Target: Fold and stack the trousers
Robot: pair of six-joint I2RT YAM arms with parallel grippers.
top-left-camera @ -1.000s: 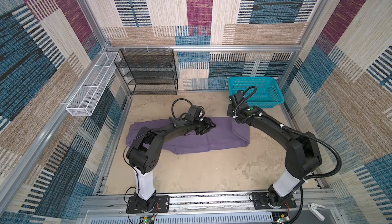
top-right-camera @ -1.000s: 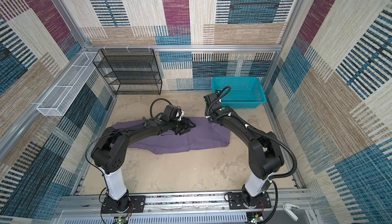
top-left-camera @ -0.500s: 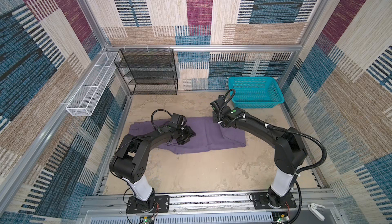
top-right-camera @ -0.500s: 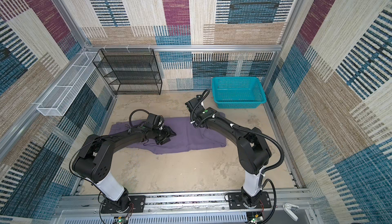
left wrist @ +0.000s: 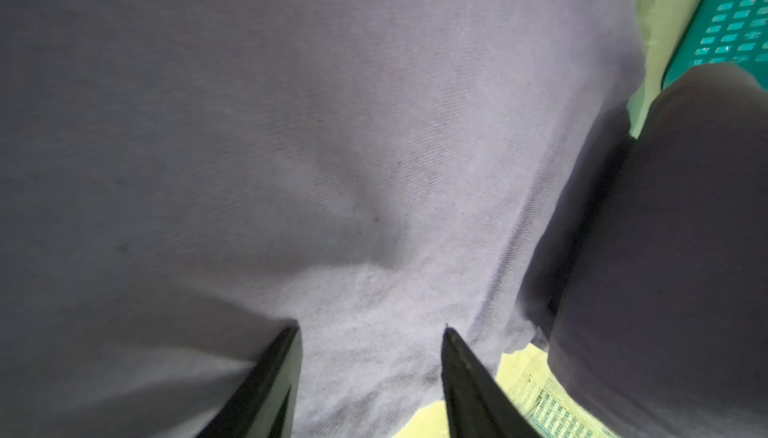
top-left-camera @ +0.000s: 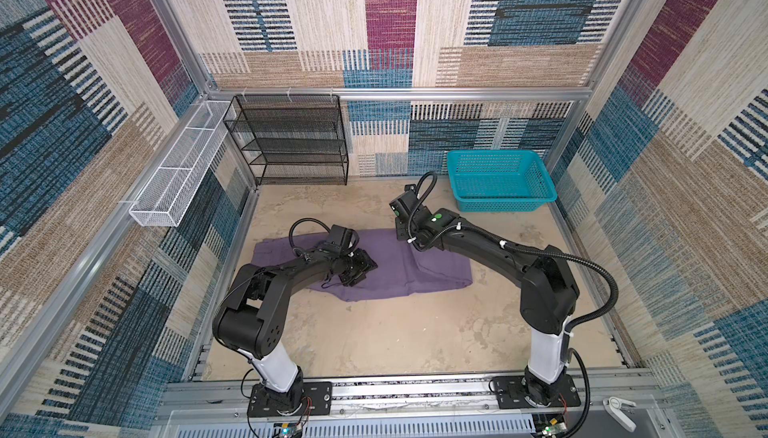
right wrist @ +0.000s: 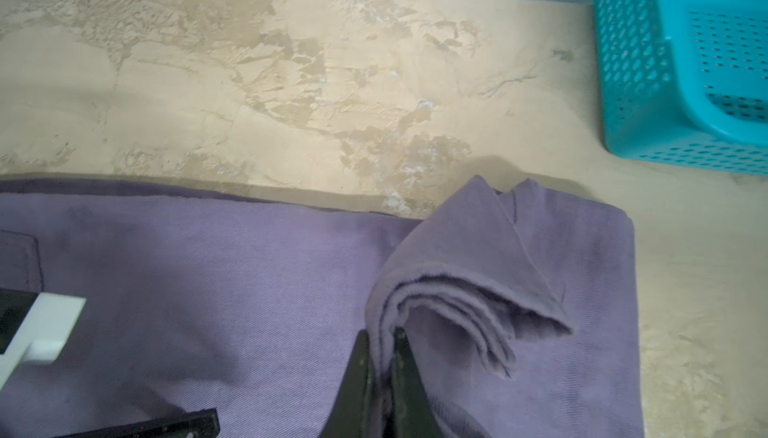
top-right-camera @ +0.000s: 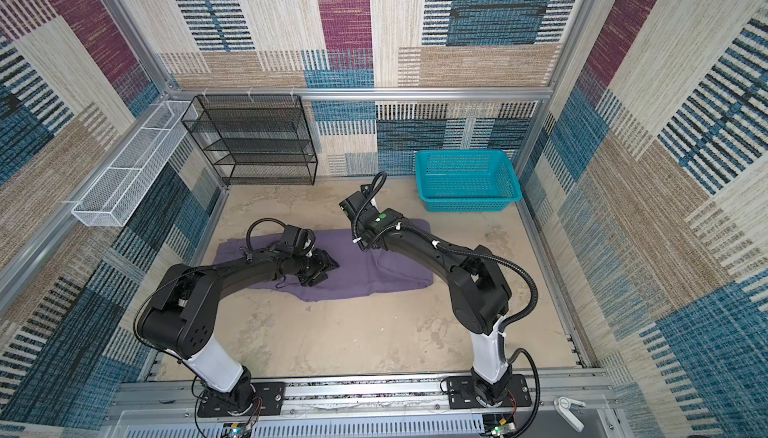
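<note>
The muted-purple trousers (top-left-camera: pixel 399 267) (top-right-camera: pixel 365 276) lie across the middle of the tan floor in both top views. My right gripper (right wrist: pixel 382 344) is shut on a bunch of hem layers at the leg end, which it holds folded over the flat cloth (right wrist: pixel 216 290). In a top view it (top-left-camera: pixel 402 236) hangs over the trousers' far edge near the middle. My left gripper (left wrist: pixel 370 357) (top-left-camera: pixel 365 267) is open and low over the cloth left of centre, with only flat fabric between its fingers (left wrist: pixel 282 373).
A teal basket (top-left-camera: pixel 498 182) (right wrist: pixel 681 62) stands at the back right, close to the right arm. A black wire rack (top-left-camera: pixel 291 141) is against the back wall. A white wire tray (top-left-camera: pixel 183 166) hangs on the left wall. Bare floor lies in front of the trousers.
My right gripper has carried the leg end leftward, so the trousers reach less far right. My left gripper moved left and down to just over the cloth, and is still moving slowly.
</note>
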